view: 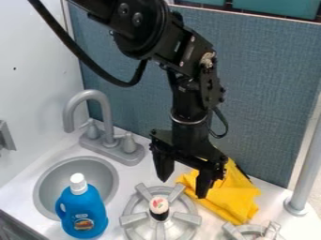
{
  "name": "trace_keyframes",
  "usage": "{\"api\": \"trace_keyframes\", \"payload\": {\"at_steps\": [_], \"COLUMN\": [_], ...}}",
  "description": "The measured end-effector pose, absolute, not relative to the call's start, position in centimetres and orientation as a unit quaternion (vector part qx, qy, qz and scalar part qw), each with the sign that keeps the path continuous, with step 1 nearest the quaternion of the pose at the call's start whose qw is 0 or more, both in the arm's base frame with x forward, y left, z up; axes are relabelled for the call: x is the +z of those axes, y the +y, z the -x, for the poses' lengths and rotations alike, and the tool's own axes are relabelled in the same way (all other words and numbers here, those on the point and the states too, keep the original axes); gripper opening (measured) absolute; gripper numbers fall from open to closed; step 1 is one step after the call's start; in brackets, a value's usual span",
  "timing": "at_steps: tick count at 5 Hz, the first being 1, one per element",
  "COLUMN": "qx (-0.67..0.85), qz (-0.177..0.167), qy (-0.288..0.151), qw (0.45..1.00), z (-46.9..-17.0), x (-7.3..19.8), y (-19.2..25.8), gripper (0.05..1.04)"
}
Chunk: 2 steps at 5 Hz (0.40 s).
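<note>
The black gripper point(183, 180) hangs over the area behind the front stove burner, its two fingers apart with nothing between them. Just behind and to the right lies a crumpled yellow cloth point(233, 196), partly covered by the right finger. On the centre of the grey burner point(133, 219) stands a small dark object with a white top point(159, 205) marked in red and green, a little below and left of the gripper. A blue bottle with a white cap point(83, 212) stands upright at the front of the sink.
The round grey sink basin point(45, 183) is at the left, with a grey faucet point(105, 110) behind it. Another burner point(234, 232) shows at the bottom right, near a grey post point(305, 173). A blue-grey panel point(266, 93) rises behind the white counter point(276, 208).
</note>
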<state>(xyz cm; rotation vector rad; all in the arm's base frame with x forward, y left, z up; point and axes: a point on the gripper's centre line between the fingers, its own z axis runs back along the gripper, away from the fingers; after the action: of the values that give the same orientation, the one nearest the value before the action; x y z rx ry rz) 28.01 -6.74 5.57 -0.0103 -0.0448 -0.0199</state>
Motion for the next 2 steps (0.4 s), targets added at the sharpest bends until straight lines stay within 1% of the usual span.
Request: {"api": "trace_keyframes", "payload": {"at_steps": [1, 2], "qx": [-0.009, -0.037], "qz": [0.003, 0.003], "qy": [-0.008, -0.009], "qw": [1.0, 0.999], "z": [-27.7, -29.0], "x": [4.7, 2.8], "y": [-6.8, -10.1], "gripper": [1.001, 1.001]}}
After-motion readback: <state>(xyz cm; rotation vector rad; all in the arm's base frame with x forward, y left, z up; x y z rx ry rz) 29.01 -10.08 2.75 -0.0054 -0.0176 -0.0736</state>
